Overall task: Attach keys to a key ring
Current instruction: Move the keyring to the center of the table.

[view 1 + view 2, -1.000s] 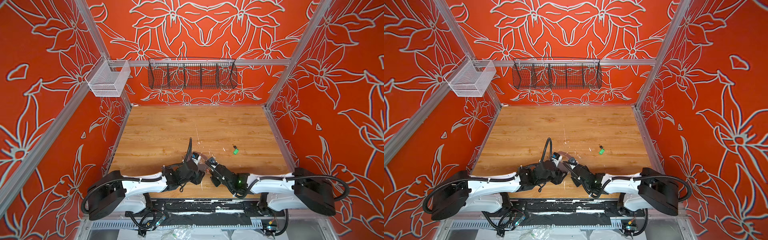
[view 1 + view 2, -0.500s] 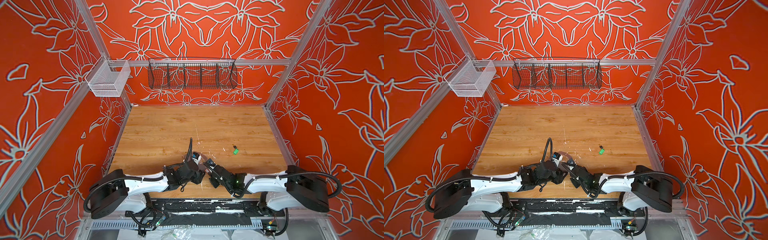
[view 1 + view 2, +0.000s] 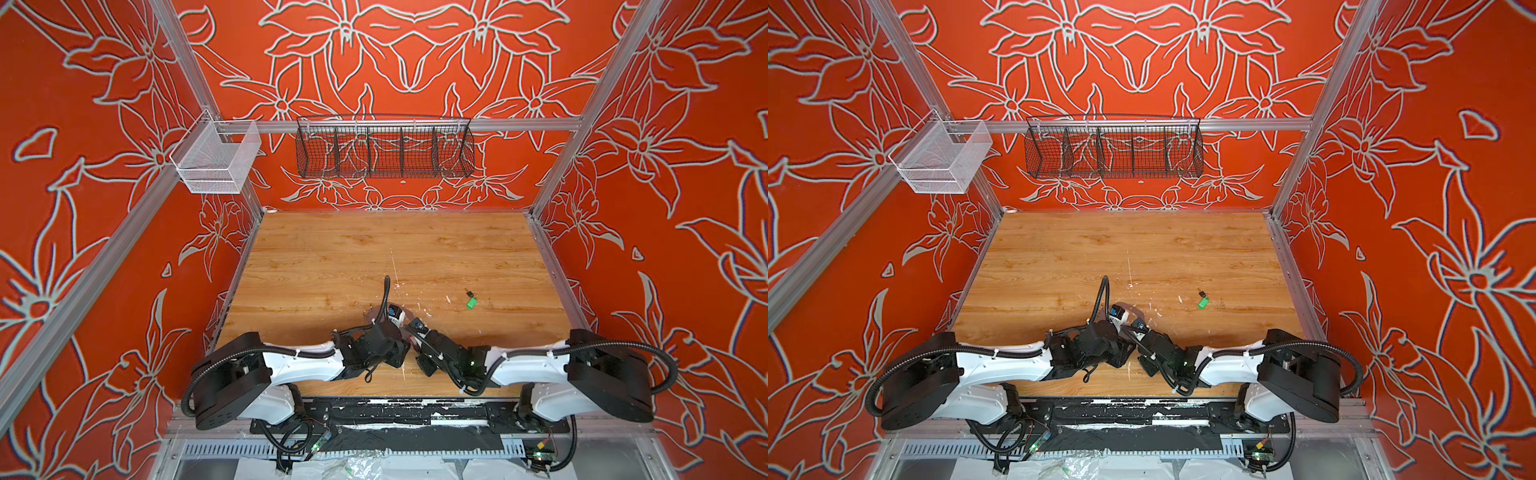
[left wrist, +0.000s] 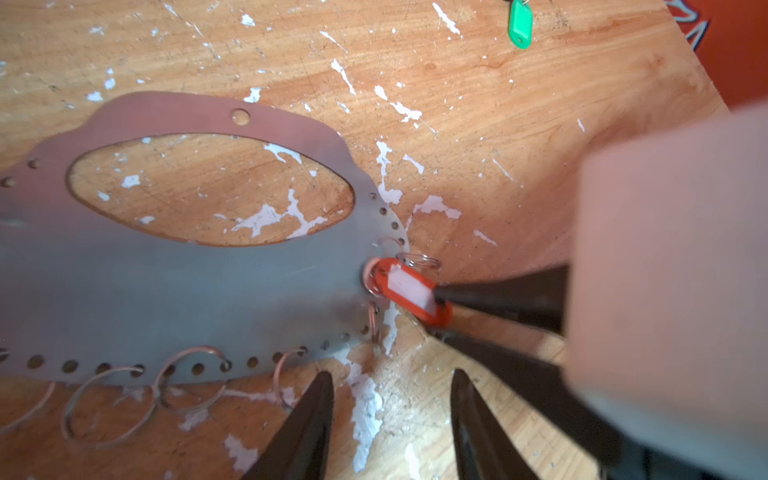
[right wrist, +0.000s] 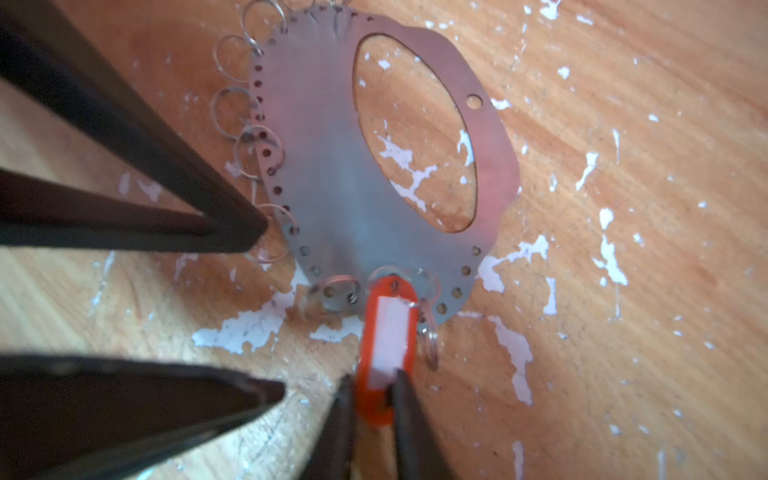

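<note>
- 2 grippers are sitting close together over the table (image 3: 374, 249), and we are working low beside the key ring (image 4: 187, 291).
- Our right gripper (image 5: 374, 380) is clenching on the near end of the orange-red key (image 5: 388, 328), gripping its plastic tag with 1 finger on each side.
- The tag's far end is lying over the key ring's rim, straight ahead of those jaws, among a few split rings (image 4: 419, 262); whether it is hooked into 1, we cannot tell.
- Our left gripper (image 4: 390, 374) is standing released, its jaws apart with only bare, paint-flecked wood between them.
- The key ring is lying flat just ahead of the left jaws and to 1 side, its punched rim near the tips; touching or not, we cannot tell.
- The green key (image 3: 471, 303) is lying alone on the wood, far ahead of the left jaws and well apart from both grippers.
- In both top views the arms are hiding most of the key ring.
</note>
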Motion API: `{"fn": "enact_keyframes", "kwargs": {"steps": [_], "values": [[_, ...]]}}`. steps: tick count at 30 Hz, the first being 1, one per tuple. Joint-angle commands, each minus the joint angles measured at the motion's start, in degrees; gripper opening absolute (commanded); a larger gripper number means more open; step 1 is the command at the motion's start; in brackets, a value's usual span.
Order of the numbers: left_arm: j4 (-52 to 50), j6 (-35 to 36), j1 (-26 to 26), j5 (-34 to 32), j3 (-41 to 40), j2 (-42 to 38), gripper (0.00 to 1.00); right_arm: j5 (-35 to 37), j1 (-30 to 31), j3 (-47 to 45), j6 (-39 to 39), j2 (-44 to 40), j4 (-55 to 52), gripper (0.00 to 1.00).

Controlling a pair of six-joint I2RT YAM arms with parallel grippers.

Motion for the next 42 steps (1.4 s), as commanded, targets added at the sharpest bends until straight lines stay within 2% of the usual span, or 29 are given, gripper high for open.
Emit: {"fn": "enact_keyframes", "kwargs": {"steps": [1,6,21,35,39,42], "values": [[0.99,-0.08,-0.29,-1.32,1.29,1.29,0.45,1.43,0.22,-0.6,1.2,0.34,-2.63,0.05],[1.29,-0.18,-0.31,-1.71,1.5,2.65,0.43,1.74,0.19,-0.91,1.83,-0.02,-1.97,0.0],[1.51,-2.38,-0.31,-7.71,-0.57,2.72,0.36,5.3,0.18,-2.55,5.11,-4.92,-3.49,0.0],[4.59,-1.49,-0.3,-6.8,-1.48,1.45,0.34,11.51,0.09,-0.46,7.88,-7.05,-12.29,0.0],[4.39,3.14,-0.3,-7.03,-1.45,0.04,0.35,15.57,0.07,0.47,9.01,-8.12,-15.87,0.0],[5.3,13.44,-0.3,-5.93,-1.21,-1.56,0.37,17.37,0.09,0.52,9.14,-8.67,-16.74,0.0]]}}
